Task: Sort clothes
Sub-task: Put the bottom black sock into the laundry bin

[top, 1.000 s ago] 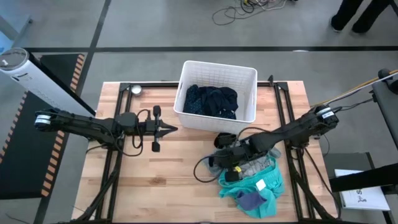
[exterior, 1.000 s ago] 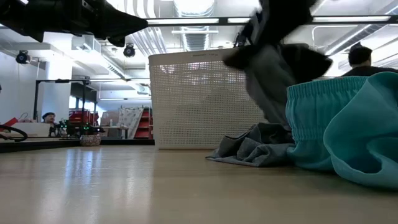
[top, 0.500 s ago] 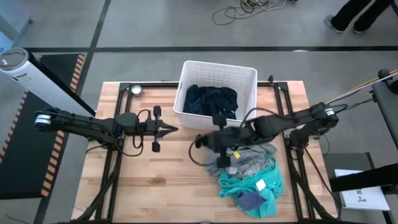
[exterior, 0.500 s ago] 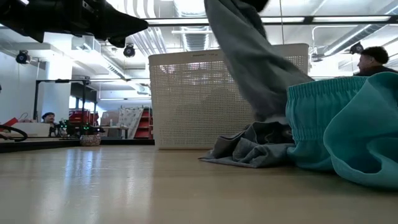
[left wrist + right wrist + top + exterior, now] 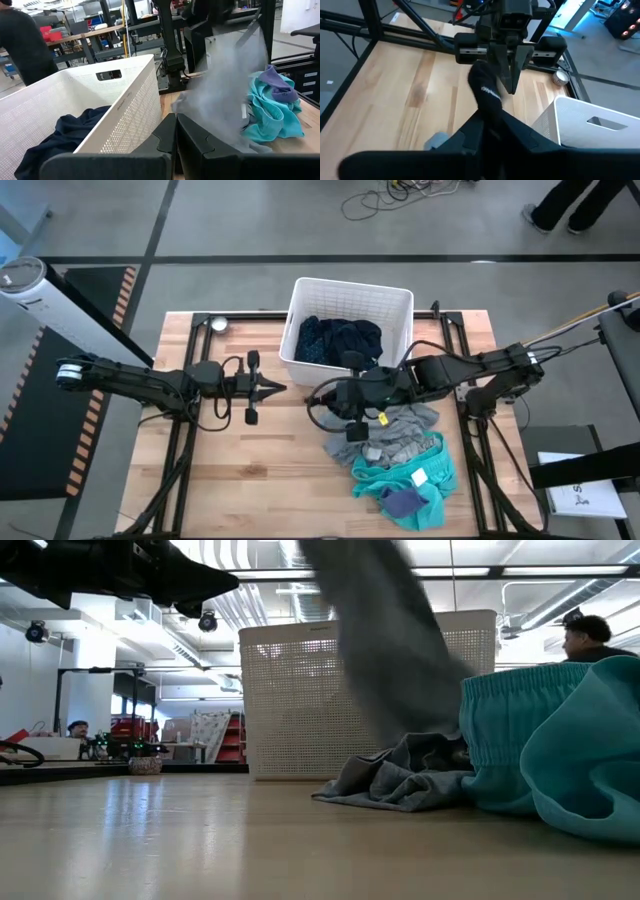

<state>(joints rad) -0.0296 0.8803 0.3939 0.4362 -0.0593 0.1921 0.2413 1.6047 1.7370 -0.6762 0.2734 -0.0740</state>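
Note:
My right gripper (image 5: 340, 402) hangs above the table in front of the white basket (image 5: 300, 292), shut on a grey garment (image 5: 390, 435). The garment trails down from it, blurred in the low view (image 5: 385, 640) and in the left wrist view (image 5: 225, 80). A bright teal garment (image 5: 415, 475) with a white label lies at the near right, with a small purple-blue piece (image 5: 403, 502) on it. A dark navy patterned garment (image 5: 340, 340) lies in the basket. My left gripper (image 5: 272, 388) waits shut at the table's left, pointing toward the right. My right gripper holds the grey garment's upper end pinched between its two fingers. In its wrist view a dark fold with a small white mark (image 5: 487, 92) stands up between the fingertips. The garment hangs slanting below it, and its lower end (image 5: 400, 780) lies bunched on the table against the teal garment.
The basket stands at the far middle of the wooden table (image 5: 260, 470). Bare wood shows at the near left. A small round metal piece (image 5: 218, 324) sits at the far left corner. A person (image 5: 585, 638) shows beyond the table.
My right gripper has risen and gone toward the table's left and far edge, drawing the grey garment's upper part up and out of the pile. The garment's lower end has stayed on the table beside the teal garment and spread a little leftward.

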